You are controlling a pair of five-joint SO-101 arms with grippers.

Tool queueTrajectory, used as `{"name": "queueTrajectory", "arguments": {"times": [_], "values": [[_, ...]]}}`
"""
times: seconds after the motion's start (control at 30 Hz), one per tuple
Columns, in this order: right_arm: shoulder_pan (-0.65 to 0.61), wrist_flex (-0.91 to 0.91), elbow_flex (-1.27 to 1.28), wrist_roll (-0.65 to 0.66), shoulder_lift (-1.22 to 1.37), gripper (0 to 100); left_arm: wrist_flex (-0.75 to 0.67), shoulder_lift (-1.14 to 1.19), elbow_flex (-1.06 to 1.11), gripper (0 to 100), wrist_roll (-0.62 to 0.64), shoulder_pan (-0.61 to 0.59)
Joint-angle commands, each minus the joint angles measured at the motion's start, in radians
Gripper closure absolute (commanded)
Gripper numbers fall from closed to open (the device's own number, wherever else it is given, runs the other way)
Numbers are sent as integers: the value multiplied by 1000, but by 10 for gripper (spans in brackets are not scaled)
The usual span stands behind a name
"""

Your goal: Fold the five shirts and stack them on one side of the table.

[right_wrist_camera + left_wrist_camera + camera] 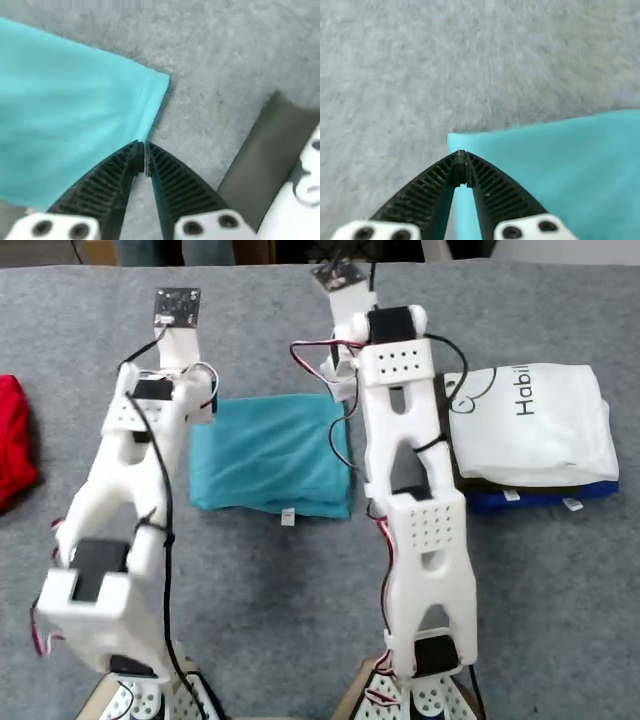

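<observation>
Nearest to us are the two arm bases, on the grey felt table (290,610). Past them, the teal shirt (270,455) lies flat between the arms, folded into a rectangle with a small tag at its near edge.

Over on the right arm's side there's a stack just beside that arm. The white shirt (530,420) is on top, a dark layer (255,150) peeks out under it, and the blue shirt (540,498) shows along the near edge at the bottom. On the left arm's side, well apart from everything else, a red shirt (12,440) lies at the table's edge, partly cut off, and it looks bunched rather than folded.

Farther out, both arms stretch to the teal shirt's far edge. The left gripper (460,167) sits right at the far corner on its own side, jaws pinched together so the tips meet over the fabric. The right gripper (144,160) is at the other far corner, jaws closed tip to tip right at the hem. We honestly can't tell whether either one has any cloth caught between the tips.
</observation>
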Motion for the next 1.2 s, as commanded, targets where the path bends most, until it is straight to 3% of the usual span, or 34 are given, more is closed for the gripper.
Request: {"name": "queueTrajectory", "arguments": {"times": [0.0, 0.3, 0.47, 0.6, 0.87, 1.03, 1.17], "values": [[-57, 6, 263, -57, -226, 981, -31, 120, -119, 971, 2, -7], [-87, -342, 1056, -68, -435, 981, 17, 272, -249, 971, 0, -51], [-87, -480, 1264, -68, -435, 981, 17, 304, -248, 971, -2, -56], [-94, -453, 1208, -68, -437, 981, 11, 322, -259, 971, -2, -58], [-74, -149, 808, -58, -437, 981, 64, 316, -320, 971, -46, -67], [21, 6, 506, -60, -437, 977, 319, 316, -524, 972, -121, -74], [66, 8, 473, -68, -493, 977, 620, 316, -794, 972, -172, -85]]}}
